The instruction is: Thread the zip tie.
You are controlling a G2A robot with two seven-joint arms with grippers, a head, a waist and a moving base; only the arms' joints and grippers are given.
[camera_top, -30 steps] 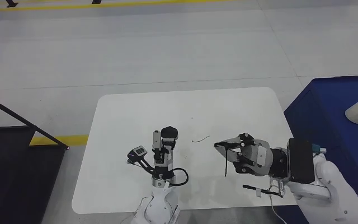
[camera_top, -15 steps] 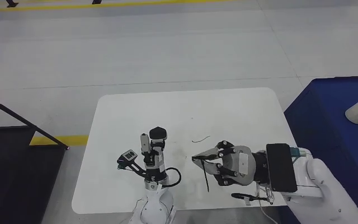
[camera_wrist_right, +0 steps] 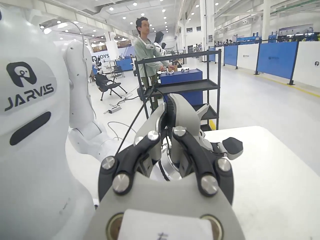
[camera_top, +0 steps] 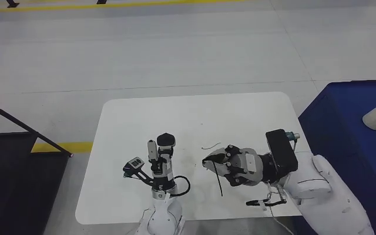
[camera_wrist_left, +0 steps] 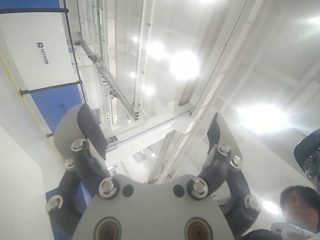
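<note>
Right claw [camera_wrist_right: 170, 102] is pressing its two fingers together on the zip tie [camera_wrist_right: 137, 119], gripping it close to one end, over the near half of the worktop [camera_top: 252, 111], a little right of the middle. Left claw [camera_wrist_left: 152, 131] is standing well in from the near edge, left of the middle. It is pointing up at the ceiling lamps [camera_wrist_left: 183, 64] with its fingers [camera_wrist_left: 88, 123] wide apart, holding nothing.

The worktop is showing white with rounded corners. It is sitting on a pale grey floor [camera_top: 176, 47], with a yellow line [camera_top: 59, 147] meeting its left edge. From the right wrist the room is opening as a big hall with blue and white partitions [camera_wrist_right: 275, 58] and a black shelf cart [camera_wrist_right: 200, 83] beyond the worktop.

From above, the tie is showing its whole length as a thin black strip. Its long axis is running from the claw's tips toward the near edge, slanting slightly to the right corner. From the right wrist, the strip is slanting down to the left from the fingertips. Whether it is touching the worktop, I cannot tell. Another thin dark strip [camera_top: 210, 145] is lying flat near the middle, just beyond the right claw.
</note>
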